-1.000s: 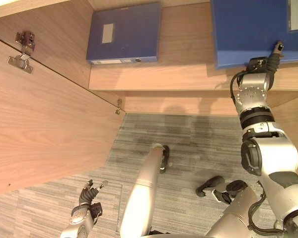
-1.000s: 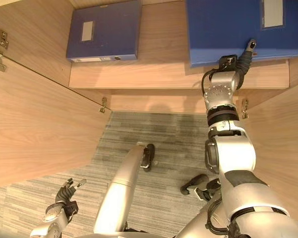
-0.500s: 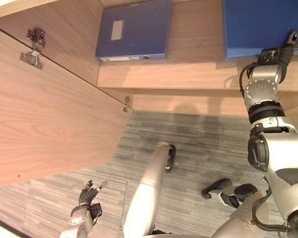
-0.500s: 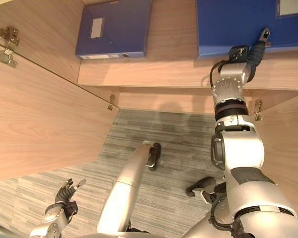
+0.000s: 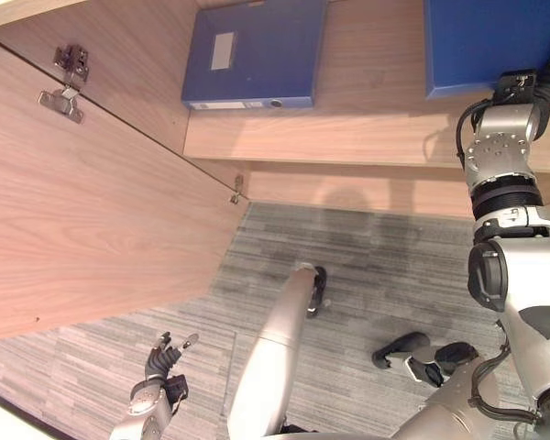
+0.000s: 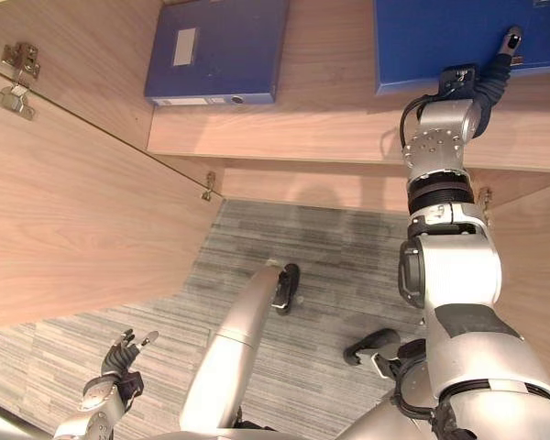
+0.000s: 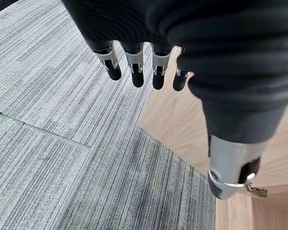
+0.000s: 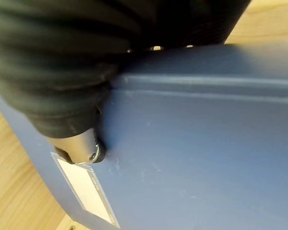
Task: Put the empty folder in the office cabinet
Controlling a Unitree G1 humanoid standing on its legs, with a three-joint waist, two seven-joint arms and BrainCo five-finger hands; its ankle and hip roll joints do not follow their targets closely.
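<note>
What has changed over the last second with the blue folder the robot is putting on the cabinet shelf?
The right robot hand, pressed against the large blue folder, has pushed it further back onto the wooden cabinet shelf, so more bare shelf shows in front of it; part of the apparent shift is the camera moving. The smaller blue folder lies as before, and the left robot hand stays idle, open, low over the carpet.

Two blue folders on one cabinet shelf, two open cabinet doors

No legible text or labels.
</note>
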